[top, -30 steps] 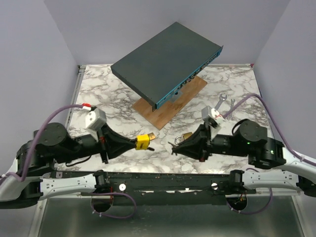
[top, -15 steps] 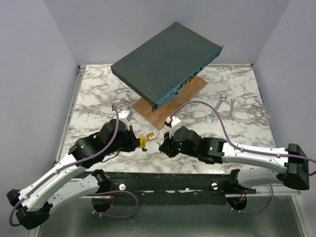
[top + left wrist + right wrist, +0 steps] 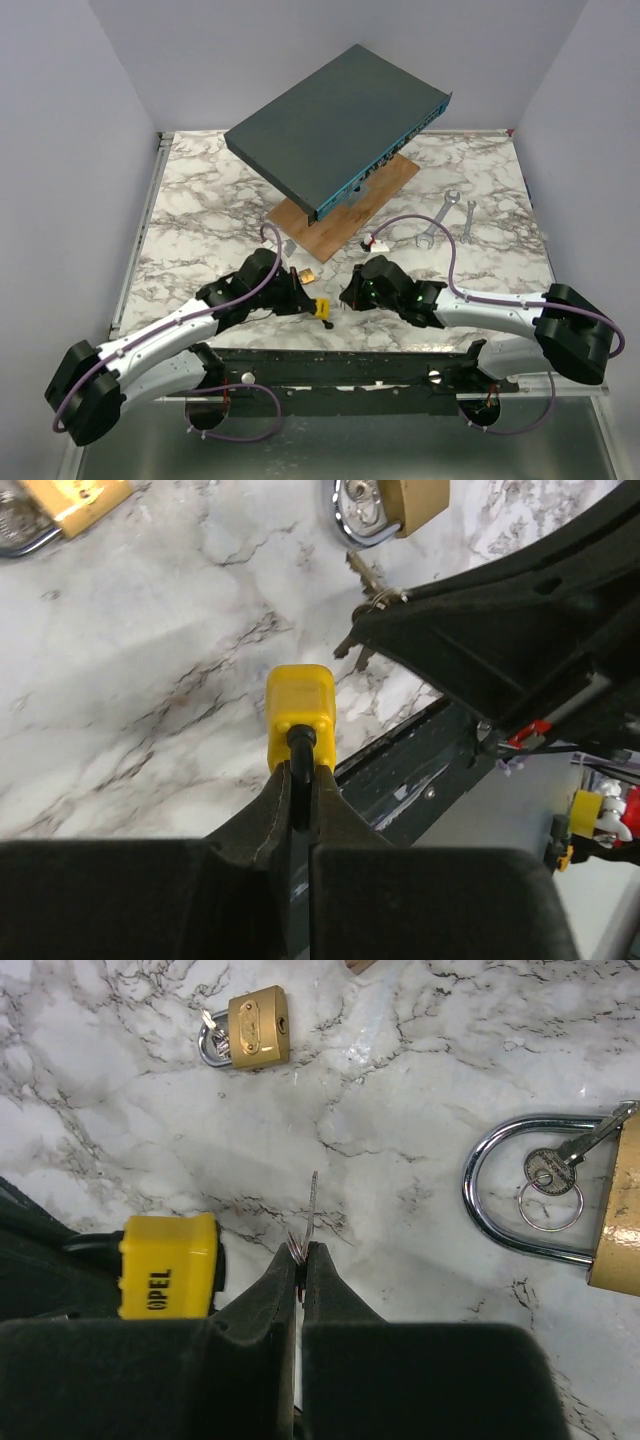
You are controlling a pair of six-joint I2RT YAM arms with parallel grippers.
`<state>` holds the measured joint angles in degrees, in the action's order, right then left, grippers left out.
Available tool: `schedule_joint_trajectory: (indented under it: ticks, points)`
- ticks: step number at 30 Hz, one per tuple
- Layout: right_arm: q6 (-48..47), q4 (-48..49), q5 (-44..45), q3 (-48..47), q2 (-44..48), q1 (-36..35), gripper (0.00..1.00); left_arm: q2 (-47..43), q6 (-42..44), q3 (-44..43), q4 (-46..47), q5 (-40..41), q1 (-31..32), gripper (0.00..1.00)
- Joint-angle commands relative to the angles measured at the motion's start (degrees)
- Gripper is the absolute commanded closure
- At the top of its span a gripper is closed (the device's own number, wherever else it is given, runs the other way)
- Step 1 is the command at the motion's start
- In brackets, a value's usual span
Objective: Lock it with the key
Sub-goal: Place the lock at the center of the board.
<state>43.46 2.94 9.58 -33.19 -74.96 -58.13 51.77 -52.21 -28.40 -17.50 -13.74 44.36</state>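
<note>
Clamping yellow padlock (image 3: 300, 712) by its black shackle (image 3: 300, 740) in left gripper (image 3: 300, 772), at marble table (image 3: 150, 700) near edge. Pinching thin key (image 3: 312, 1205) edge-on in right gripper (image 3: 300, 1252), close beside padlock, not touching. Judging padlock rigid, fairly heavy; key light, slippery, prone to twisting: gripping at bow, never blade.

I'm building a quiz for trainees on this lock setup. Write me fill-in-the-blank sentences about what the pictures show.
The left gripper is shut on a padlock with a ____ body.
Right of the wooden board lie two ____.
The right wrist view shows ____ brass padlocks.
The right gripper is ____ on a thin metal piece.
Missing: yellow; wrenches; two; shut.
</note>
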Motion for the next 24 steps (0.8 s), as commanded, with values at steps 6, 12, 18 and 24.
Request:
schedule_joint_trajectory:
  ticks: [6, 12, 18, 24]
  points:
    - [2.1, -0.9, 2.9, -0.2, -1.1, 0.3, 0.99, 15.5, -4.0, 3.1, 29.1, -7.2, -0.3, 1.00]
    - [2.6, -2.8, 4.6, -1.4, -3.3, 0.3, 0.99, 21.8, -3.4, 3.9, 33.1, -7.1, -0.7, 1.00]
    - [2.5, -5.0, 5.2, -2.3, -4.6, 0.3, 0.99, 22.4, -2.0, 4.9, 31.5, -5.4, -1.7, 0.67]
    - [2.0, -5.6, 3.0, -3.5, -6.5, 0.3, 0.99, 21.2, 0.4, 3.5, 26.7, -2.7, -1.8, 0.49]
